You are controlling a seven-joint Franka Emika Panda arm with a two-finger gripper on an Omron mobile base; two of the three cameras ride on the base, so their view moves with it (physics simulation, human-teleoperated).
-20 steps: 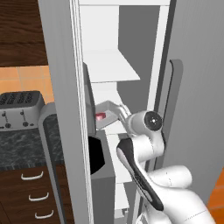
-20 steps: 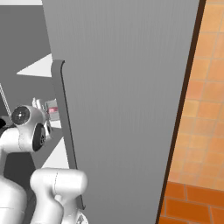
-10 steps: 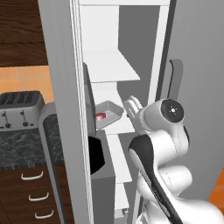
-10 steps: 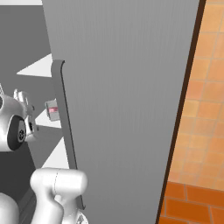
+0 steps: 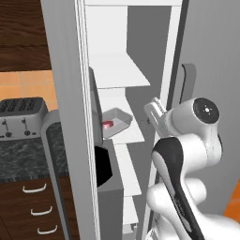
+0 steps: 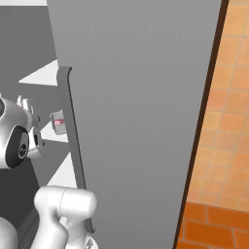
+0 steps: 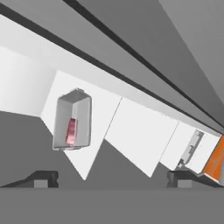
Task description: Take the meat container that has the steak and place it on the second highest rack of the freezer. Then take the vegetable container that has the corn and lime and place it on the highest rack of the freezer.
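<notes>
Steak (image 5: 108, 124) half hidden in its meat container (image 5: 115, 121) on freezer (image 5: 65, 93) shelf; my gripper (image 7: 111, 177) wide open, empty, held back from it.

Freezer (image 5: 65, 93) stands open, white interior with stacked white shelves. Meat container (image 5: 115, 123), a pale tray, sits on the second shelf from the top; red steak (image 5: 108, 124) shows inside at its left end. Shelf above it (image 5: 115, 72) is bare. White arm's gripper (image 5: 154, 111) is just right of the tray, apart from it. Toaster (image 5: 21, 117) on dark tabletop (image 5: 23, 157) at left; drawers (image 5: 33, 206) below.
</notes>
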